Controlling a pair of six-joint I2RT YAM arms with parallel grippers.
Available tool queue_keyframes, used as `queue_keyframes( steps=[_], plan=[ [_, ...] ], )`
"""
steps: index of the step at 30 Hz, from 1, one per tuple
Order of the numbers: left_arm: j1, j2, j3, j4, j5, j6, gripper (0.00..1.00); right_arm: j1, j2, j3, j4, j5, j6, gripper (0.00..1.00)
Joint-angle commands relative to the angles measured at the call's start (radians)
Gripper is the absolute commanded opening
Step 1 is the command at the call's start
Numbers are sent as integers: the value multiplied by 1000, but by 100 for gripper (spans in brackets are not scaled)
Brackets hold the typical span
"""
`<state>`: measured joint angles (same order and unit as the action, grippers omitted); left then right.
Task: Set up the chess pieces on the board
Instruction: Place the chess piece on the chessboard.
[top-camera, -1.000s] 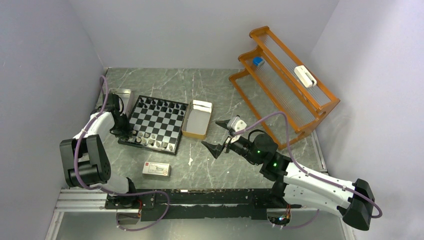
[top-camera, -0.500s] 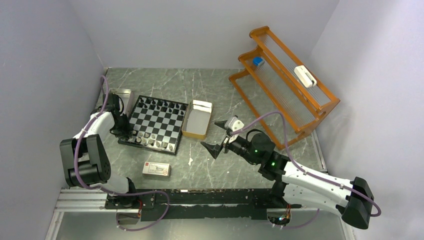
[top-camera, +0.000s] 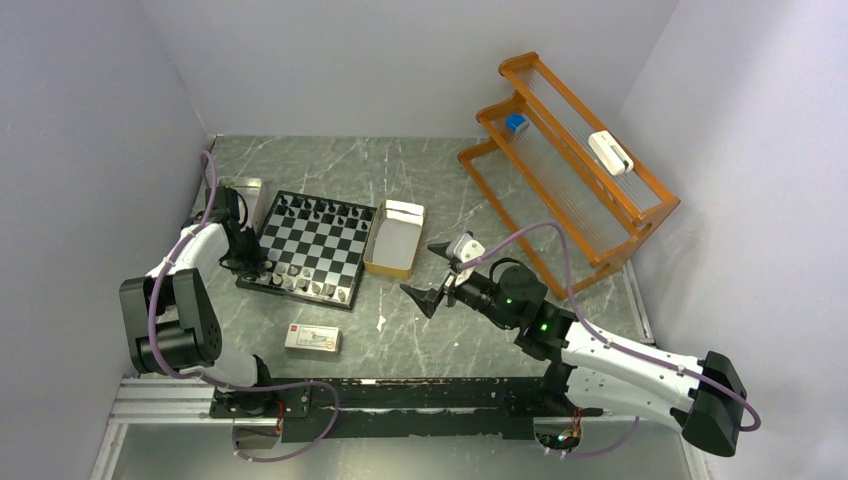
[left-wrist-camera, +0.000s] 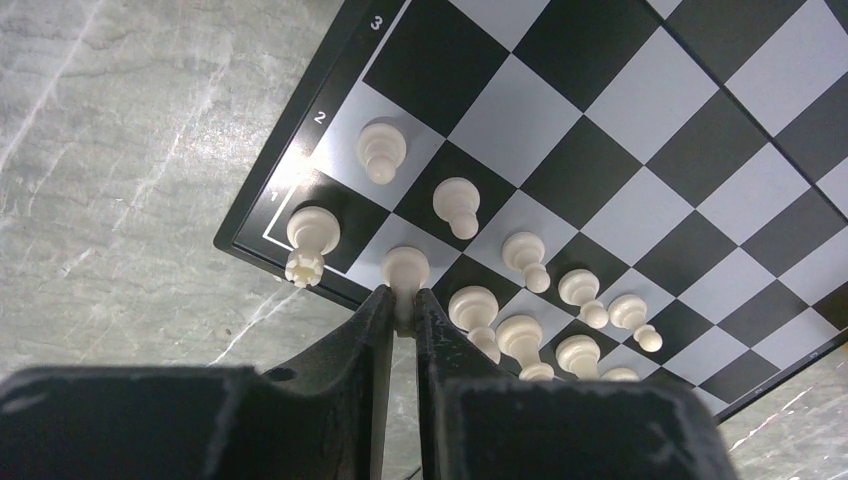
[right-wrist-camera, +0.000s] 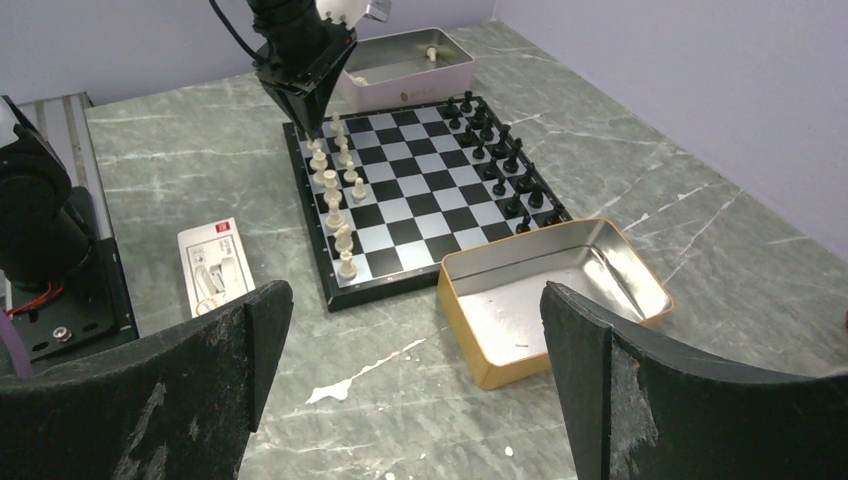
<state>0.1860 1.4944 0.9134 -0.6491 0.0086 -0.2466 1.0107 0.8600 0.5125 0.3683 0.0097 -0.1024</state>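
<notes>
L claw (left-wrist-camera: 403, 300) is clamped on a white piece (left-wrist-camera: 405, 268), whose rounded base pokes out past the fingertips. It's at the board (left-wrist-camera: 580, 100) edge, over the light sq just beside the rook (left-wrist-camera: 310, 235), which stands on the dark corner sq by the "1" mark. Can't tell from here if the held piece's base touches the board.

The other white pieces (left-wrist-camera: 458, 205) stand in two rough rows along that same side. The black pieces (right-wrist-camera: 500, 165) line the opposite side, also approx two rows. Mid squares are bare.

R claw (right-wrist-camera: 417, 300) hangs over the bench (right-wrist-camera: 150, 140) with its jaws spread wide and nothing btwn them. It's well apart from the board and faces it.

A tan box (right-wrist-camera: 540, 310) sits just beside the board on my R side. A white-and-red carton (right-wrist-camera: 213, 265) lies on the near side. A tin (right-wrist-camera: 400, 65) with a piece inside sits past the L arm.
</notes>
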Motion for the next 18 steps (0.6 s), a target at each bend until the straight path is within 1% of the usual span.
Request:
queue_keyframes(
  steps=[1, 10, 12, 15, 18],
  plan=[
    [-5, 6, 28, -10, 12, 3, 18, -2, -1, 3, 7, -1, -9, 100],
    [-6, 12, 36, -21, 2, 4, 18, -2, -4, 1, 8, 2, -11, 100],
    [-6, 11, 35, -16, 5, 7, 20, -2, -3, 3, 6, 3, -11, 100],
    [-6, 6, 34, -17, 6, 8, 25, -3, -4, -2, 11, 3, -12, 100],
    [-6, -1, 37, -17, 8, 11, 26, -2, -5, 0, 10, 4, -13, 100]
  ],
)
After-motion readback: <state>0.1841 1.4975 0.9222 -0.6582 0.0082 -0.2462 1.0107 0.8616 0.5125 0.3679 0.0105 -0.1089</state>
